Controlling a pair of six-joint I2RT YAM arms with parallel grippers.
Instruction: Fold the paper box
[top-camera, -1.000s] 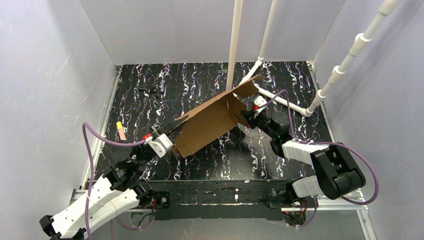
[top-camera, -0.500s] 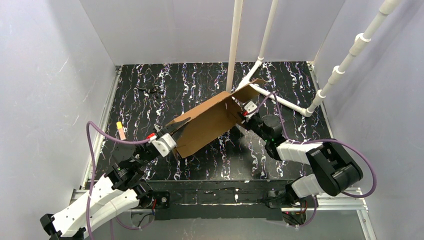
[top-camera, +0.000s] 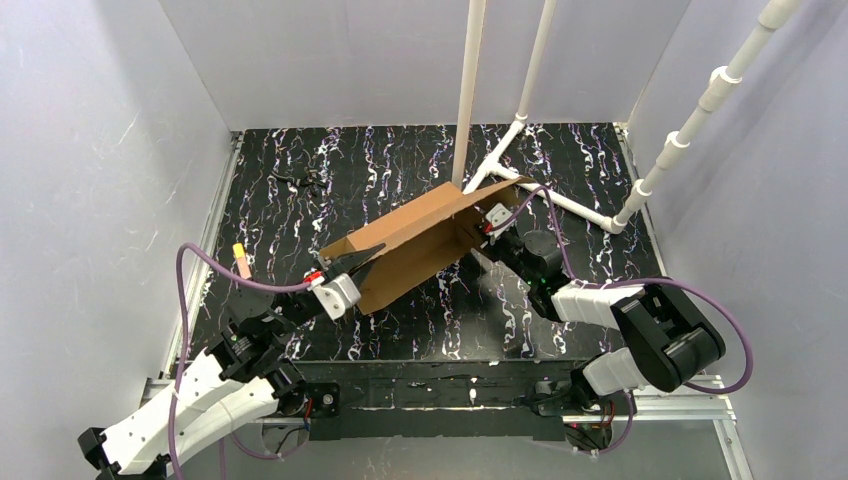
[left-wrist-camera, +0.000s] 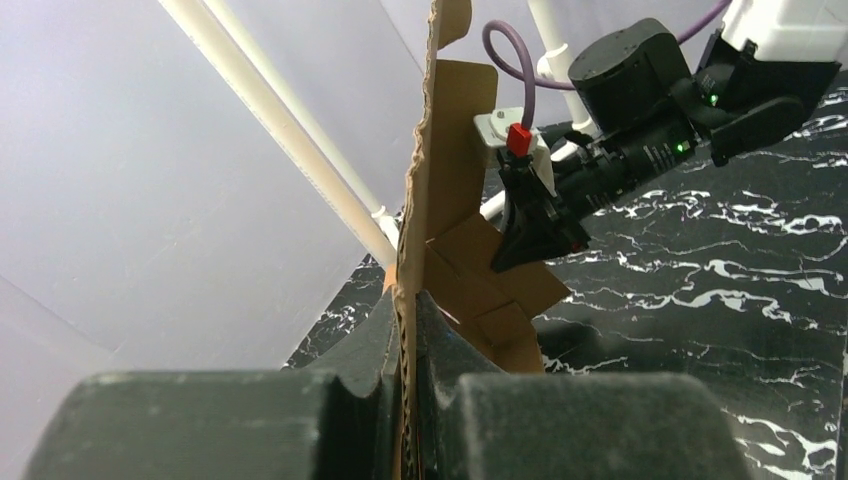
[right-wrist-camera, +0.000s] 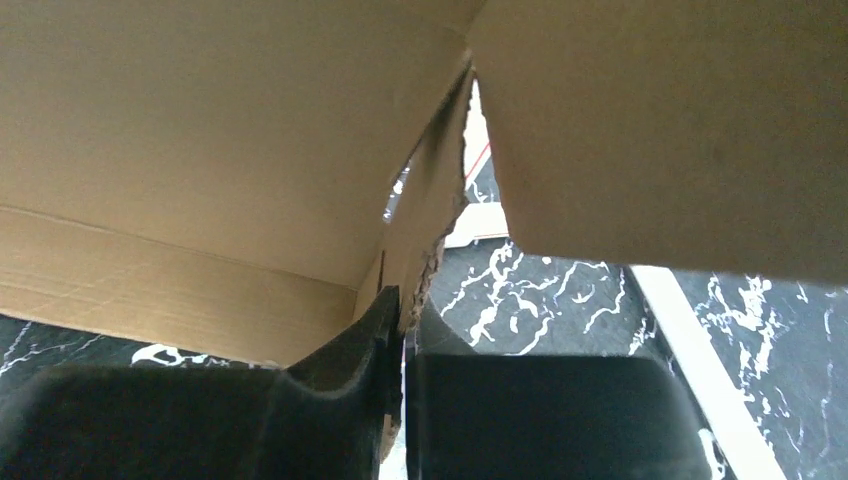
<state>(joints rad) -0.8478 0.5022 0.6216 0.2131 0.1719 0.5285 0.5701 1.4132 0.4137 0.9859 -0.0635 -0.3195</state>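
The paper box (top-camera: 415, 248) stands on edge over the middle of the table (top-camera: 290, 190), running from near-left to far-right, probably held taut at both ends so its walls can be creased. The left gripper (top-camera: 360, 262) is clamped tight on the near-left edge. The right gripper (top-camera: 487, 228) pinches a far-right end flap, jaws nearly together.

The box (top-camera: 415, 245) is seen as plain brown corrugated cardboard, unmarked, part-folded into a long shallow trough that is set on a slant. Its higher, nearer end is pinched between the left fingers (left-wrist-camera: 370, 350), and from there one wall is stood on edge, rising straight out from between the pads with its ragged fluted edge shown. At the far end a small, rough-edged flap is caught between the right fingers (right-wrist-camera: 360, 340). Broad panels are spread above them and to both sides. Creased tabs are folded inward just beside those fingertips.
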